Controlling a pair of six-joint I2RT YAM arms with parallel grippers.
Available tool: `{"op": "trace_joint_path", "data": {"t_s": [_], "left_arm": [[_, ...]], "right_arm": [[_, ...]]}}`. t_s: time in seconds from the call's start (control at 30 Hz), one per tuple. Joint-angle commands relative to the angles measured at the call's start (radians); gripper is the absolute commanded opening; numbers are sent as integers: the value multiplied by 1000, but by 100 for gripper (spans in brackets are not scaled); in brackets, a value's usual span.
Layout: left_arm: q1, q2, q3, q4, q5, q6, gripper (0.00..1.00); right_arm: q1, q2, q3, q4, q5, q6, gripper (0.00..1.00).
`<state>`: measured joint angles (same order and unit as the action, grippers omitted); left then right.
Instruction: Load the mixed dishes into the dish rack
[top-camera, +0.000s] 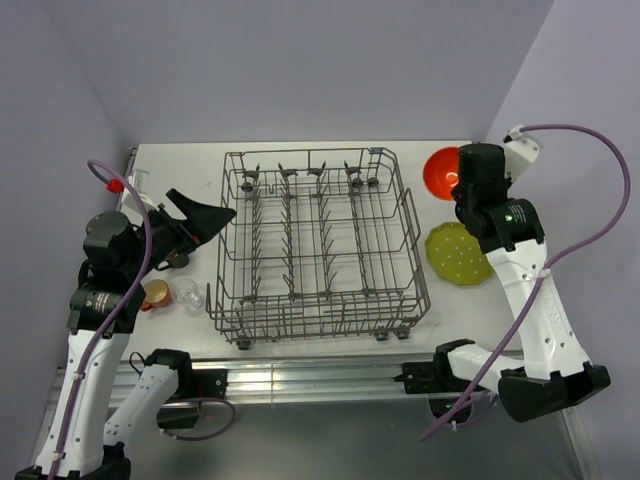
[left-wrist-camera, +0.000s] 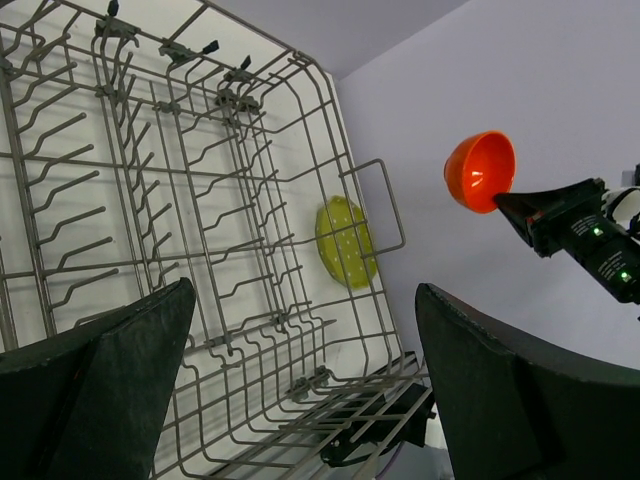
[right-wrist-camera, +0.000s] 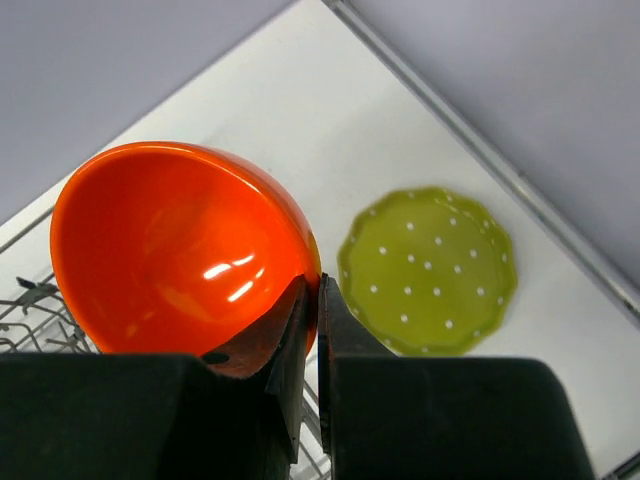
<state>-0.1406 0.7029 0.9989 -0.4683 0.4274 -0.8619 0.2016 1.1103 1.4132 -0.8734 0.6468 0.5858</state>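
Orange bowl (right-wrist-camera: 180, 250) held up off the far right corner of the dish rack (top-camera: 320, 300).
The right gripper (right-wrist-camera: 310, 300) is pinched almost closed on the bowl's rim. The left gripper (left-wrist-camera: 305, 295) is spread wide with nothing in it, just off the rack's left side. The green plate (top-camera: 457, 253) lies flat to the rack's right. A small orange cup (top-camera: 156, 294) and a clear glass (top-camera: 188, 294) stand by its near left corner.

A white table (top-camera: 180, 170) fills the middle of the scene, its top matte and plain. Lilac walls (top-camera: 300, 70) close it in at the back and on both sides. A thin metal strip (right-wrist-camera: 480, 150) edges the table where it meets a wall. Along the near edge runs a silver aluminium rail (top-camera: 320, 375), with a darker grey surface (top-camera: 330, 445) below it.
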Motion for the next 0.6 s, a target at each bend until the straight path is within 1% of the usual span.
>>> {"op": "trace_joint_path", "data": {"t_s": [0.0,0.17,0.4,0.47,0.53,0.57], "left_arm": [[4,10,0,56,30,-6,99],[4,18,18,17,-19,12,99],[4,27,41,-33,-61,37,99],[6,33,46,-43,-67,44,98],[4,36,44,-50,-75,52,95],[4,35,43,-52,-79,55,94]], "right_arm": [[51,25,88,128,93,-122,0],[162,63,121,224,139,-234,0],[352,140,98,442,300,-467,0],[384,169,90,484,344,-539,0],[436,187,79,571,390,-599,0],[449,207,70,600,402,-665,0]]}}
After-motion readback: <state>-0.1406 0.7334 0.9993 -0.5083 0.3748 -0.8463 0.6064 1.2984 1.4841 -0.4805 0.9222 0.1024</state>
